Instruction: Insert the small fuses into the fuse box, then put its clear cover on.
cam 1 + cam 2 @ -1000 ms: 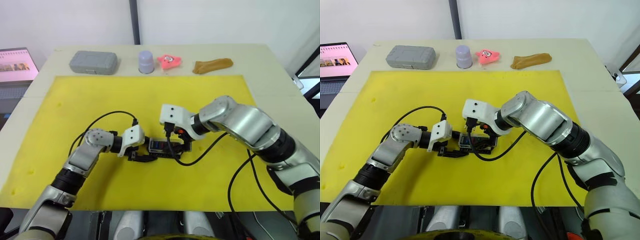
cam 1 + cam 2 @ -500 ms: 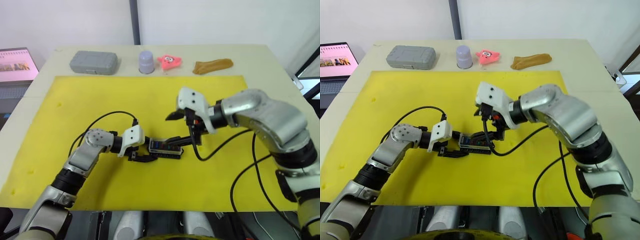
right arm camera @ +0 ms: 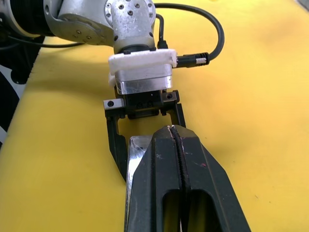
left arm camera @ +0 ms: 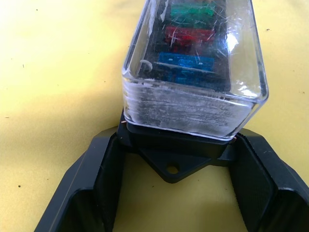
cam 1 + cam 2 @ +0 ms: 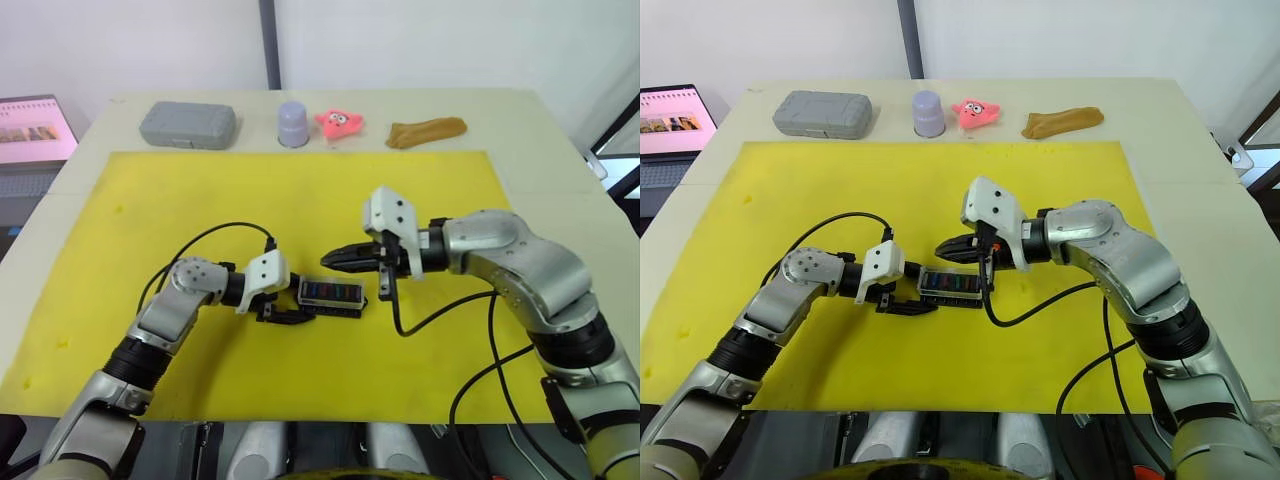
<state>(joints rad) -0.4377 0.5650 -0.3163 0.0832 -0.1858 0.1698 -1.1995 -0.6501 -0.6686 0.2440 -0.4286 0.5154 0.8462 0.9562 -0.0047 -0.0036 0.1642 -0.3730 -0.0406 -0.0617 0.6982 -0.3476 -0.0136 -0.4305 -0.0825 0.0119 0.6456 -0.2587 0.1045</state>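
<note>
With the clear cover (image 4: 193, 72) seated on the fuse box (image 5: 331, 296) at mid-frame, long axis left-right, our left pincer (image 5: 283, 313) straddles its left end, gripping it; right pincer (image 5: 345, 258) hovers clenched, empty, just upper right.

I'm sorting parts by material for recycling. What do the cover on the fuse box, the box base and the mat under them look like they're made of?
The clear cover looks like hard transparent plastic, scuffed with fine scratches. The fuse box base looks like matte black moulded plastic. The yellow mat seems soft, perhaps foam or rubber; dull, slightly speckled.
</note>
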